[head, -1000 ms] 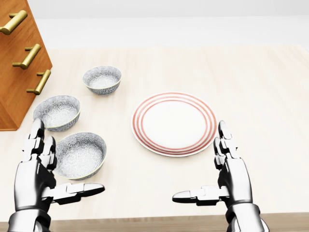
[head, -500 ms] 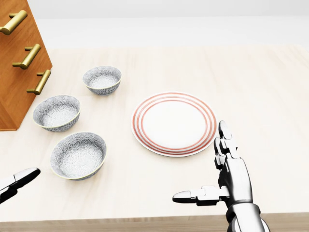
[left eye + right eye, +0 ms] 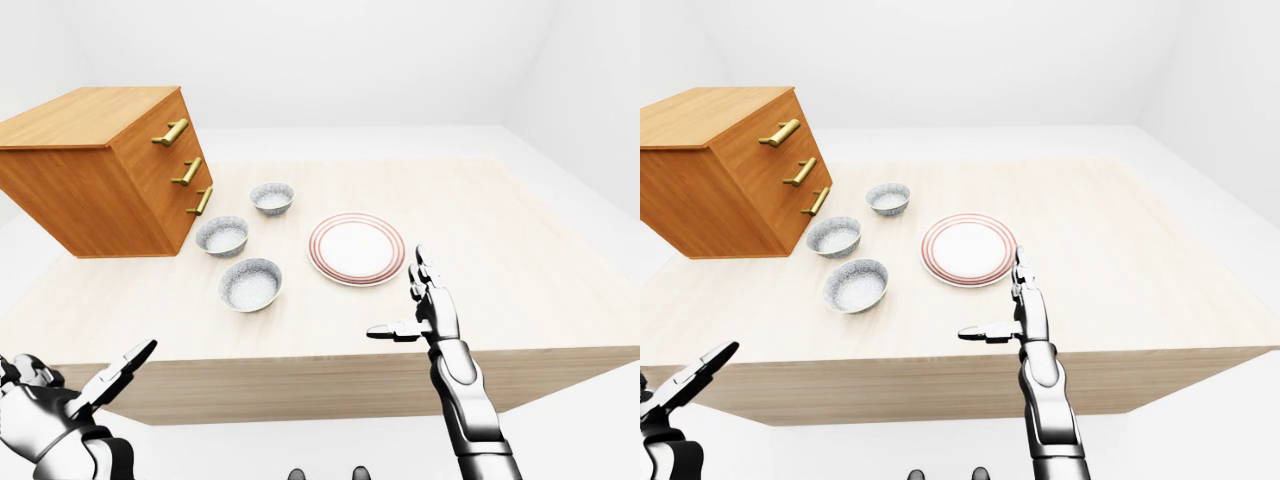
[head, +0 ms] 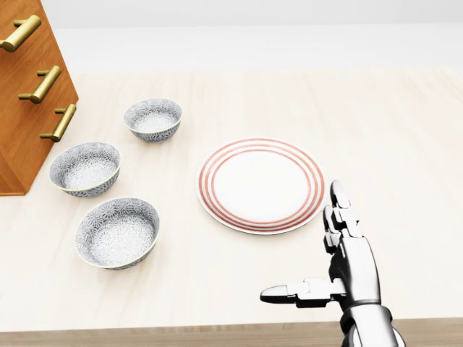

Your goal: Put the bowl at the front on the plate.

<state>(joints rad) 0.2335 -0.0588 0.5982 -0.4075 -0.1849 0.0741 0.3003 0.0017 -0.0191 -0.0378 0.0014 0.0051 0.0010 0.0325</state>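
Approach step: the grey patterned ceramic bowl (image 4: 118,233) sits untouched, well left of the spread fingers of the right hand (image 4: 352,271); the red-ringed white plate (image 4: 260,184) lies just beyond them. The left hand (image 3: 55,410), fingers apart, hangs far short and must reach the bowl.

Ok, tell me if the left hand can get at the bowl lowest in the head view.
Probably yes, once it lifts. The left hand hangs open below the edge of the table, and nothing stands between that edge and the bowl.
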